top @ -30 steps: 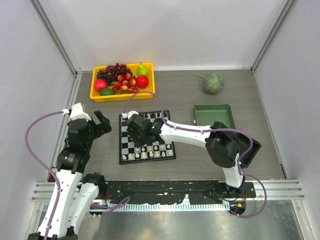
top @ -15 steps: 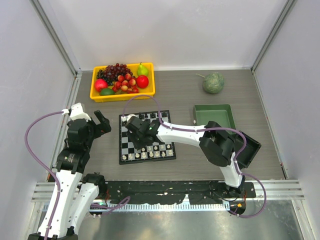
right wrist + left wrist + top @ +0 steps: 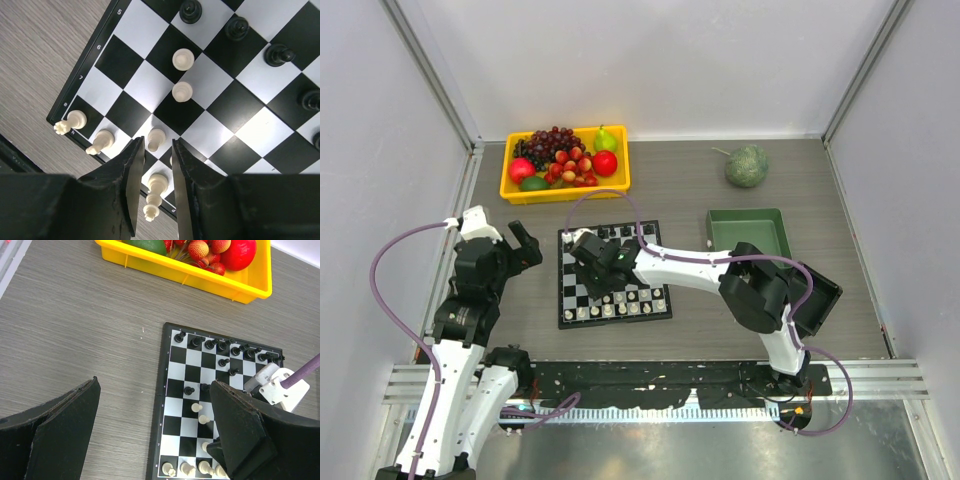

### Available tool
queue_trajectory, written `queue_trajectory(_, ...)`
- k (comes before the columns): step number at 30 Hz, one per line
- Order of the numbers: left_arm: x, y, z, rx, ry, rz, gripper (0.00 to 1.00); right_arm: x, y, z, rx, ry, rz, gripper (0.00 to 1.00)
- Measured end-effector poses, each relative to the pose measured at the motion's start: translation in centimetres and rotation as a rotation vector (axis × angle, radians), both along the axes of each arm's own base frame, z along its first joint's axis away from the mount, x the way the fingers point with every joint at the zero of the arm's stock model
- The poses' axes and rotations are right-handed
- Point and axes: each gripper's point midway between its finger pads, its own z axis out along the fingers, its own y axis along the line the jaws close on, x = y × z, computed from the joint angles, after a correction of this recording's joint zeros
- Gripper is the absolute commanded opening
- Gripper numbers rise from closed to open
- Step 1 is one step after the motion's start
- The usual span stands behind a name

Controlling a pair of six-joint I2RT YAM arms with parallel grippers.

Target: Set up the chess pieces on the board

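Note:
The board [image 3: 563, 300] lies in the middle of the table. Black chess pieces [image 3: 620, 232] line its far rows and cream-white ones [image 3: 615, 310] its near rows. My right gripper [image 3: 595, 255] hangs over the board's left half. In the right wrist view the right gripper [image 3: 157, 142] is open by a narrow gap. A white pawn [image 3: 156, 137] shows between the tips, untouched, and two more white pawns [image 3: 183, 59] stand ahead on the board [image 3: 125, 60]. My left gripper [image 3: 515, 243] hovers wide open left of the board, and in its wrist view the left gripper [image 3: 155, 385] holds nothing.
A yellow tray [image 3: 565, 192] of fruit stands at the back left. A green tray [image 3: 748, 215] sits right of the board, with a green melon [image 3: 746, 165] behind it. Grey walls close both sides.
The right arm's elbow has swung a little to the left while its gripper stayed over the board's left half. The left arm has not moved.

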Motion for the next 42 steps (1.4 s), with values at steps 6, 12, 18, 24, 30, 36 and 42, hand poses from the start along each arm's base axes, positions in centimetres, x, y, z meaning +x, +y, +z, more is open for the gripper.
queue_trajectory(6,0.0,0.0,0.0,0.0,0.0,0.001,0.99,1.0,0.0,0.7,-0.008,-0.049,-0.011,0.46)
queue_trajectory(12,0.0,0.1,0.1,0.003,-0.004,0.001,0.99,2.3,0.8,2.5,0.025,-0.08,-0.028,0.46)
queue_trajectory(18,-0.1,0.2,0.2,0.004,-0.009,0.003,0.99,3.6,1.6,3.5,0.049,-0.098,-0.042,0.45)
queue_trajectory(24,-0.1,0.2,0.2,0.005,-0.009,0.003,0.99,4.3,1.7,1.6,0.017,-0.084,-0.048,0.42)
queue_trajectory(30,-0.1,0.2,0.2,0.006,-0.009,0.003,0.99,4.2,1.6,0.2,-0.008,-0.068,-0.045,0.39)
queue_trajectory(36,-0.1,0.2,0.2,0.006,-0.009,0.003,0.99,4.1,1.5,-0.1,-0.018,-0.061,-0.043,0.3)
queue_trajectory(42,-0.1,0.2,0.2,0.006,-0.009,0.003,0.99,4.1,1.5,-0.1,-0.018,-0.062,-0.041,0.29)
